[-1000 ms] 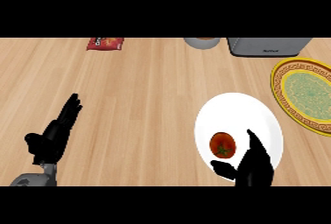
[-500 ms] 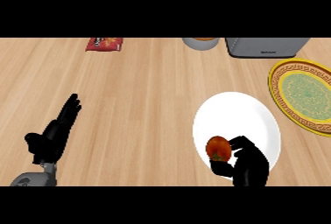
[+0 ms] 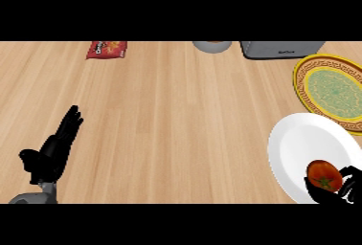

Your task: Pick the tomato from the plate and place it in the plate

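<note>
Near the lower right corner, the right hand point(image 3: 341, 190) curls its fingers point(image 3: 348, 178) around the tomato point(image 3: 324, 176), which sits low on the white plate point(image 3: 302, 143). Just beyond that plate lies a yellow-rimmed green plate point(image 3: 331, 89), their rims close together. At the lower left, the left hand point(image 3: 52, 152) rests open over the wooden surface point(image 3: 176, 110), fingers straight and together. Along the far edge sit a red packet point(image 3: 107, 49), a grey bowl point(image 3: 211, 46) and a grey appliance point(image 3: 280, 49).

My wooden desk point(image 3: 176, 119) has a white plate point(image 3: 300, 148), a yellow patterned plate point(image 3: 331, 86), a red snack bag point(image 3: 107, 49) and a grey appliance point(image 3: 281, 49) sitting on it.
</note>
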You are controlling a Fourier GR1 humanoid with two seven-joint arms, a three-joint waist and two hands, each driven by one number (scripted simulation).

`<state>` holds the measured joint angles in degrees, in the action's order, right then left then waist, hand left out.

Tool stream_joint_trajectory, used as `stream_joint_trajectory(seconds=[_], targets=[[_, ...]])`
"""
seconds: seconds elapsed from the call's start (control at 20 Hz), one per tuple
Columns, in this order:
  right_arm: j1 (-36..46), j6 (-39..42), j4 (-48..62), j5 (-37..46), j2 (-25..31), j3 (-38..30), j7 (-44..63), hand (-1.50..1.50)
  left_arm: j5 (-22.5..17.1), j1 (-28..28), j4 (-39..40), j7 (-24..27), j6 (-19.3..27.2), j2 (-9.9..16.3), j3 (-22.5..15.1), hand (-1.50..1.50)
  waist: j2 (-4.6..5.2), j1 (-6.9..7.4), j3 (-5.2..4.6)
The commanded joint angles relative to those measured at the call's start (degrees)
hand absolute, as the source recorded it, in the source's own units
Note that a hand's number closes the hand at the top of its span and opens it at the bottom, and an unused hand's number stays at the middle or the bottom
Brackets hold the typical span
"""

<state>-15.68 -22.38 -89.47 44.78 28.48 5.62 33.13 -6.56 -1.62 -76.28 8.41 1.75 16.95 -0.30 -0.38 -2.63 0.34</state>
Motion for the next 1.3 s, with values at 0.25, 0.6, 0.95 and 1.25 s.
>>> stream_joint_trajectory(seconds=[0.25, 0.6, 0.95, 1.25], targets=[[-3.9, 6.3, 7.4, -24.9, 19.0, -19.9, -32.6, 1.5, -0.2, 0.8, 0.9, 0.9, 0.1, -0.7, 0.3, 0.0, -0.2, -1.15, -0.04], [-2.8, 11.9, 24.3, -37.4, 24.5, -36.9, -56.4, 1.5, 0.8, 0.9, -1.2, -0.7, -0.7, -0.6, -1.2, 0.0, 0.1, 1.36, -0.12], [6.2, 17.6, 35.8, -38.7, 29.9, -41.5, -64.7, 1.5, 2.6, -2.5, 1.4, 0.6, -0.4, -1.7, -0.8, 0.0, 0.43, 2.67, -0.3], [16.1, 19.1, 42.5, -35.1, 31.5, -37.8, -65.4, 1.5, 2.1, -3.5, -0.9, -3.0, -1.3, -2.0, 0.3, 0.0, 0.48, 3.21, -0.29]])
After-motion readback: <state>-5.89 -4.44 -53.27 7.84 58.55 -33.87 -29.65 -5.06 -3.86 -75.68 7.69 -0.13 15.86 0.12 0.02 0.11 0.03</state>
